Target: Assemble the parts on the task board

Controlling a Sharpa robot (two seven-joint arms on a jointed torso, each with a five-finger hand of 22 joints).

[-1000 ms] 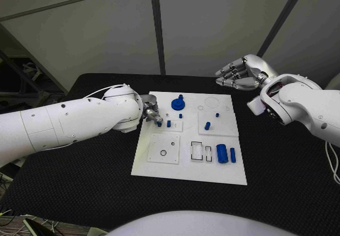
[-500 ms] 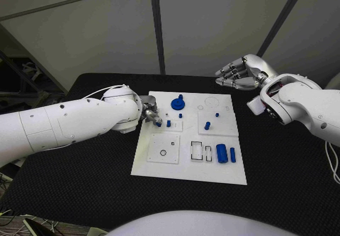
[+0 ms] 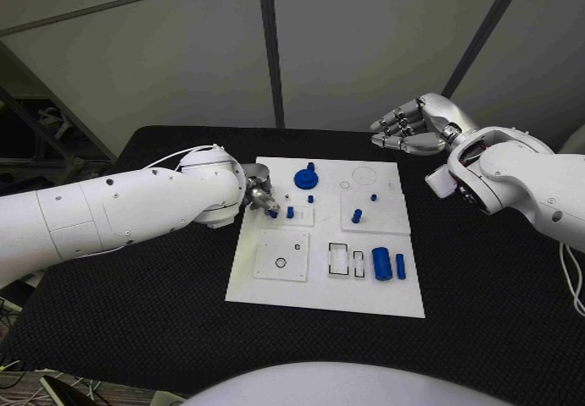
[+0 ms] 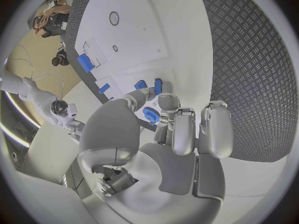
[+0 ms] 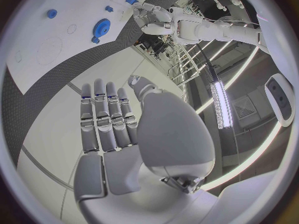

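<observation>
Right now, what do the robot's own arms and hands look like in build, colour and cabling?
Both arms are glossy white with rounded, bulbous shells. The left arm carries a thin white cable looping over its wrist end and small dark dots along its shell. The right arm shows a dark seam near its wrist. The left hand and right hand are silver metal, with segmented fingers.

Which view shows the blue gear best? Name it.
The head view: the blue gear lies unobstructed at the task board's far end. The right wrist view shows it small and distorted. In the left wrist view, the left hand's fingers partly cover it.
</observation>
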